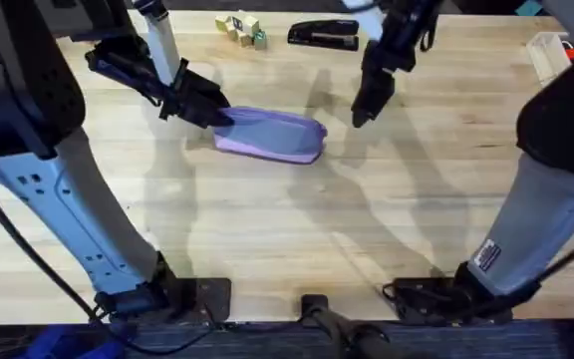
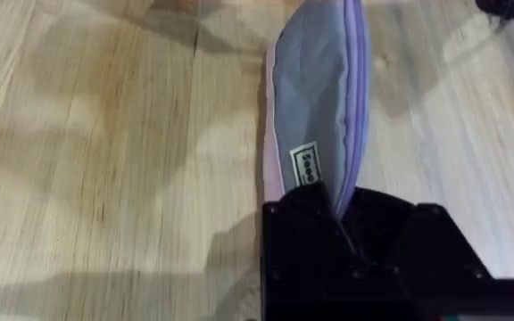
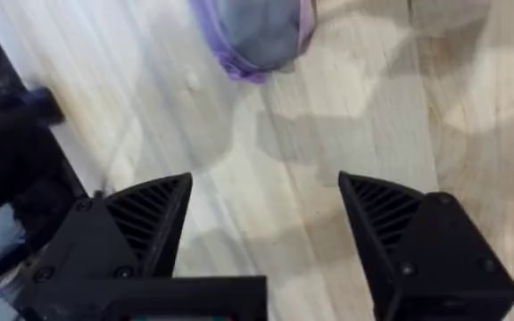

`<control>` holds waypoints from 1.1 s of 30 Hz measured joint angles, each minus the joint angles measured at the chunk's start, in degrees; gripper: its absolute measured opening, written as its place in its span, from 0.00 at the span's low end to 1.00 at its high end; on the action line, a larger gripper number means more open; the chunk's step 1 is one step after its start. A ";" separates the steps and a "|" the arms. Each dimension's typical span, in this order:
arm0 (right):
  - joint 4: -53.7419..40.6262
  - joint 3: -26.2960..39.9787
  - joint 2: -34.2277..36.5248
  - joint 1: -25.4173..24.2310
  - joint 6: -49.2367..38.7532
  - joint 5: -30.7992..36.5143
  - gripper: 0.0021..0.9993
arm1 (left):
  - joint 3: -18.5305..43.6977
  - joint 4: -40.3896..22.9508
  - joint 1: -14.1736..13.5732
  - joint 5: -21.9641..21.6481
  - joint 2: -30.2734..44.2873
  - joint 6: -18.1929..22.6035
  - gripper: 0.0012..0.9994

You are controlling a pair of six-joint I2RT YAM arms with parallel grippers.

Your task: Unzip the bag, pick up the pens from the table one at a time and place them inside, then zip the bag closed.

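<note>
Left hand (image 2: pixel 342 223) pinches the bag (image 2: pixel 319 98) — its small label (image 2: pixel 303 165) unreadable — while right hand (image 3: pixel 266 232) hangs wide open.

One bag (image 1: pixel 270 133), one stapler (image 1: pixel 324 36) (black) — two arms.

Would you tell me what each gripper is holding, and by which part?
The left gripper pinches the bag at its end, by the zipper. The right gripper is open, holding nothing.

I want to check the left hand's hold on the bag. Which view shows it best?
The left wrist view: the left hand pinches the bag end close up. Overhead shows the whole bag; the right wrist view shows its far end.
</note>
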 joint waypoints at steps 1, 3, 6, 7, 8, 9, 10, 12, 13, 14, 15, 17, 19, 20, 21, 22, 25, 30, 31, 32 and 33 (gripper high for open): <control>-0.40 1.08 -0.45 0.68 0.68 -0.02 1.00 | 0.00 0.00 0.00 -0.02 0.00 0.00 0.04; -0.40 3.09 -0.88 2.09 1.91 0.01 1.00 | 0.00 0.00 0.00 -0.01 0.02 0.01 0.04; -0.40 4.88 -0.87 4.02 5.03 0.01 1.00 | 0.00 -0.11 0.08 0.06 0.01 0.11 0.29; -0.40 5.34 -0.85 4.51 6.17 0.00 1.00 | 0.00 -0.26 0.21 0.21 0.00 0.10 0.44; -0.40 5.95 -0.85 4.97 7.47 0.00 1.00 | 0.00 -0.24 0.35 0.24 0.00 0.11 0.61; -0.40 6.64 -0.86 5.28 8.73 0.01 1.00 | 0.00 -0.26 0.49 0.22 0.01 0.09 0.76; -0.40 7.40 -0.85 5.51 9.94 0.00 1.00 | 0.00 -0.26 0.61 0.24 0.00 0.06 0.92; -0.40 8.91 -0.87 5.61 11.76 0.01 1.00 | 0.00 -0.36 0.76 0.25 0.01 -0.04 0.99; -0.40 9.68 -0.86 5.59 12.48 0.00 1.00 | 0.00 -0.38 0.80 0.26 0.01 -0.01 0.99; -0.40 10.20 -0.85 5.59 13.07 -0.06 1.00 | 0.00 -0.39 0.81 0.26 0.00 -0.02 0.99; -0.40 10.59 -0.85 5.54 13.44 -0.21 1.00 | 0.00 -0.39 0.81 0.24 0.02 -0.02 0.99; -0.40 10.82 -0.85 5.35 14.20 -0.70 1.00 | 0.00 -0.21 0.81 0.26 0.00 0.00 1.00; -0.36 10.82 -0.86 5.14 14.59 -0.89 1.00 | 0.00 0.25 0.81 0.26 0.01 0.01 0.99; -0.10 10.82 -0.85 4.98 14.62 -0.85 1.00 | 0.00 0.35 0.81 0.26 0.02 0.00 0.99; 1.31 10.90 -0.85 4.42 14.82 1.19 1.00 | 0.02 0.45 0.81 0.26 0.02 0.00 1.00; 1.43 11.00 -0.85 4.27 14.83 2.73 1.00 | 0.02 0.32 0.81 0.26 0.00 0.00 0.99; 1.54 11.41 -0.87 3.90 15.33 6.59 1.00 | 0.43 -1.67 0.81 0.24 0.02 0.00 1.00; 3.79 11.01 -4.28 3.63 16.38 9.43 1.00 | 3.88 -6.14 1.01 0.24 0.00 0.00 1.00; 4.26 10.65 -6.06 3.55 16.65 9.64 1.00 | 4.80 -6.91 1.16 0.28 -0.02 0.00 1.00; 4.77 9.82 -8.47 3.40 16.97 9.83 1.00 | 5.60 -7.48 1.40 0.28 -0.27 0.00 1.00; 5.13 8.69 -11.03 3.23 17.18 10.00 1.00 | 6.18 -8.12 1.72 0.26 -0.72 0.01 1.00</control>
